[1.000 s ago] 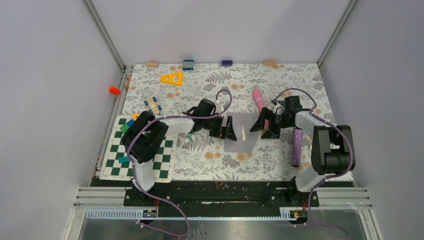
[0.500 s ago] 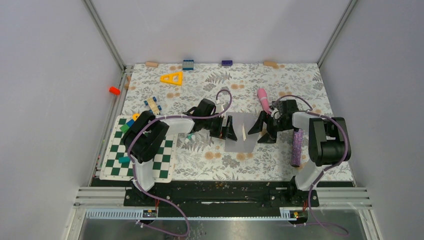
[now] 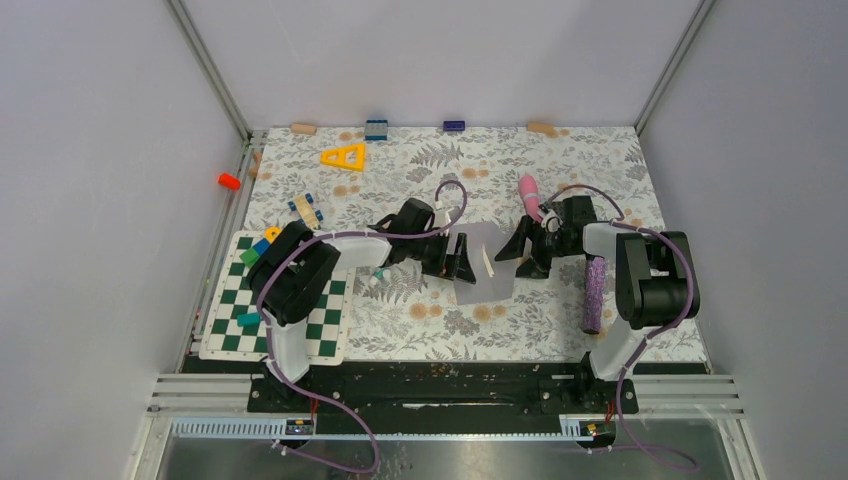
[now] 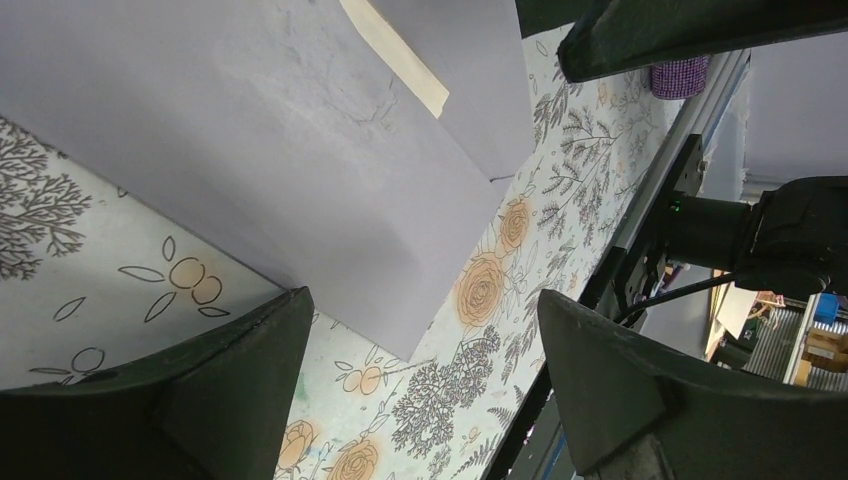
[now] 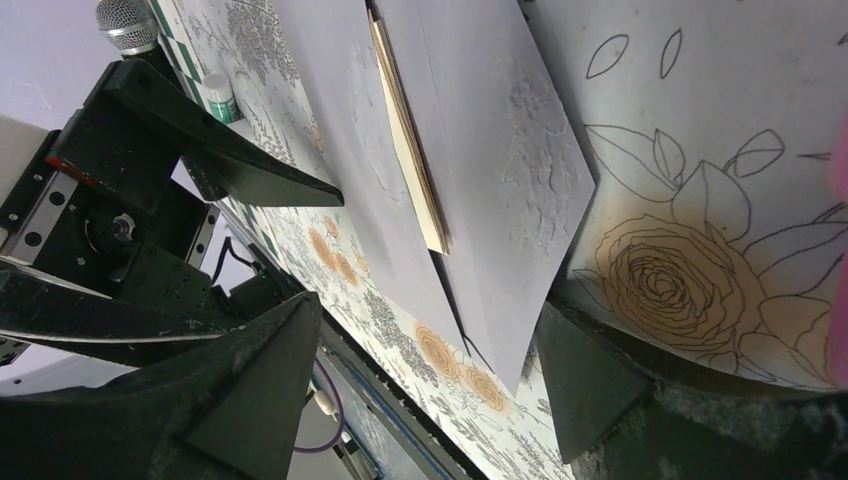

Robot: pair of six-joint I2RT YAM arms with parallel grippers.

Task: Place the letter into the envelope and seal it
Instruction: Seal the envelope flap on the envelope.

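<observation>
Overhead view of a floral tabletop, two black robot arms reaching inward from the near edge. At the centre, lying flat: the grey envelope, its pointed flap seemingly laid open toward 3 o'clock, not folded shut. Along the seam between flap and body, a narrow tan strip of the letter; the rest of the sheet tucked out of sight inside. At the envelope's 9 o'clock, the left tool, fingers spread wide and gripping nothing, low over the paper's near corner in the wrist view. At 3 o'clock, the right tool, likewise spread and empty, straddling the flap's point. Probably stationed on opposite sides to keep the envelope from sliding while pushing the last of the letter home, then to turn the flap over. Contact between fingers and paper impossible to tell. Judged stage: insertion nearly done, sealing not begun. Close beside the right tool: a pink stick at 1 o'clock. Well apart from the work: a purple glittery cylinder at 4 o'clock, a green-and-white chessboard at 8 o'clock.
</observation>
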